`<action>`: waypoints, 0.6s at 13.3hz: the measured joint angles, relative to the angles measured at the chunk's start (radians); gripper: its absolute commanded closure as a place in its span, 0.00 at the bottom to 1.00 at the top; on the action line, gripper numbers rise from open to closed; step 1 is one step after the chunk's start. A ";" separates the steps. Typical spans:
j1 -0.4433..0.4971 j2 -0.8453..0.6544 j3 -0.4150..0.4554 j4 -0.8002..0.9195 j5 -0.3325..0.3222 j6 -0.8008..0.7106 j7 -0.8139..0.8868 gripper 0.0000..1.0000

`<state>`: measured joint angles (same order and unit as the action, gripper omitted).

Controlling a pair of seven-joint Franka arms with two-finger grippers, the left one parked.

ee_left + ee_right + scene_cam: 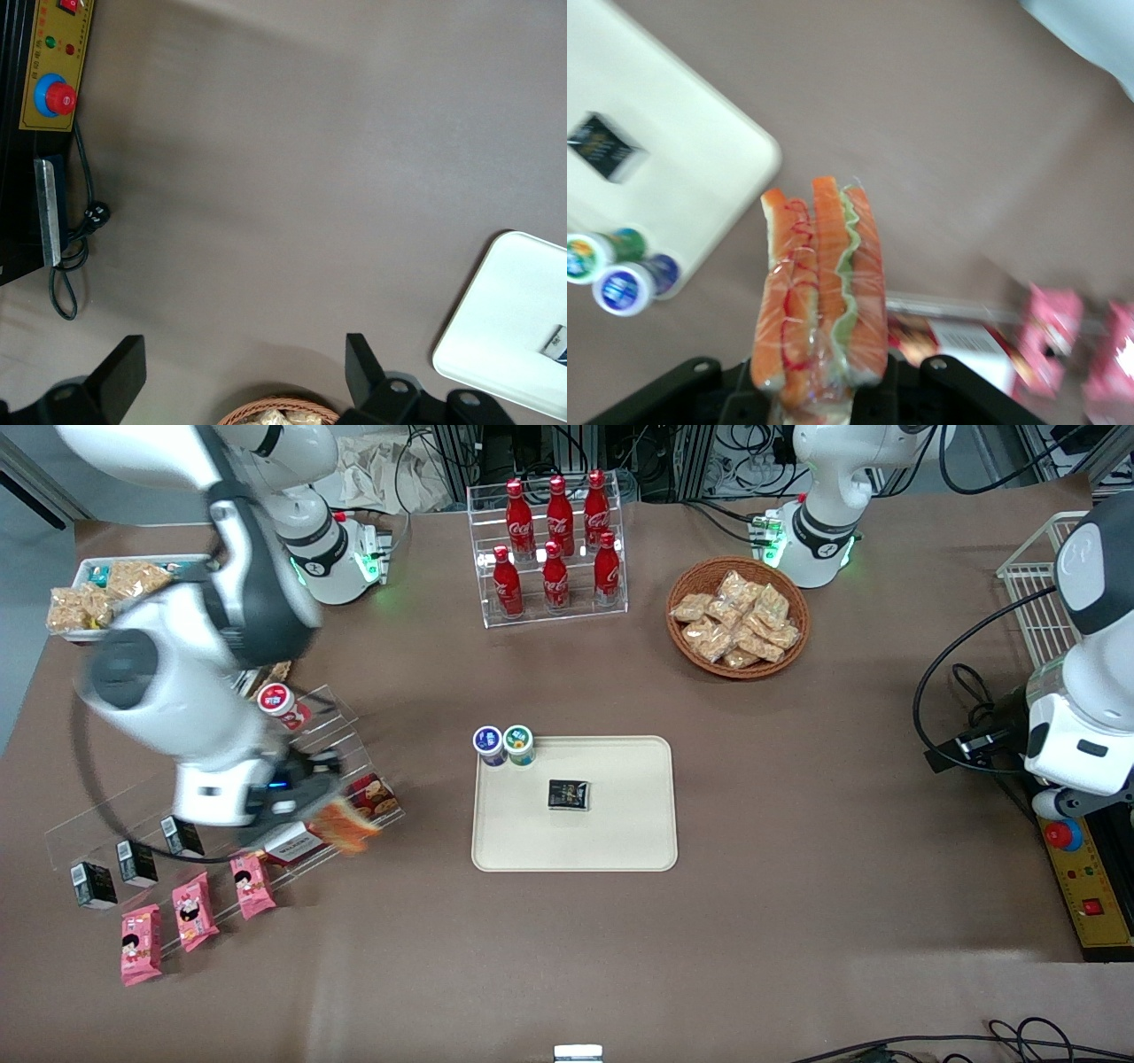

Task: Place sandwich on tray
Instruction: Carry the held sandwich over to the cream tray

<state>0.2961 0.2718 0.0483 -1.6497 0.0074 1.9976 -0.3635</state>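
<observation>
My right gripper [332, 819] is shut on the sandwich [344, 825], a plastic-wrapped wedge with orange and green filling, and holds it above the clear display rack toward the working arm's end of the table. In the right wrist view the sandwich [819, 297] stands between the black fingers [735, 403], its filling edge pointing away from the wrist. The cream-beige tray [576, 803] lies in the middle of the table with a small black packet [568, 794] on it and two small cups [503, 745] at its corner. The tray also shows in the right wrist view [664, 168].
A clear rack [221, 815] under the gripper holds black cartons, pink packets and a red-lidded cup [279, 701]. A cola bottle stand [551, 545] and a wicker basket of snack packets [738, 615] are farther from the camera. A white bin of snacks [97, 593] stands by the working arm.
</observation>
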 measured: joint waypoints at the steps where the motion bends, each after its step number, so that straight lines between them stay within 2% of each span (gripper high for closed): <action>1: 0.059 0.031 0.001 0.010 -0.002 0.024 -0.001 1.00; 4: 0.205 0.141 0.001 0.045 -0.013 0.155 -0.005 1.00; 8: 0.295 0.328 0.009 0.096 -0.017 0.376 -0.119 1.00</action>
<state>0.5911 0.5997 0.0575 -1.5537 -0.0094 2.3736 -0.4823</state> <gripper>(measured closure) 0.806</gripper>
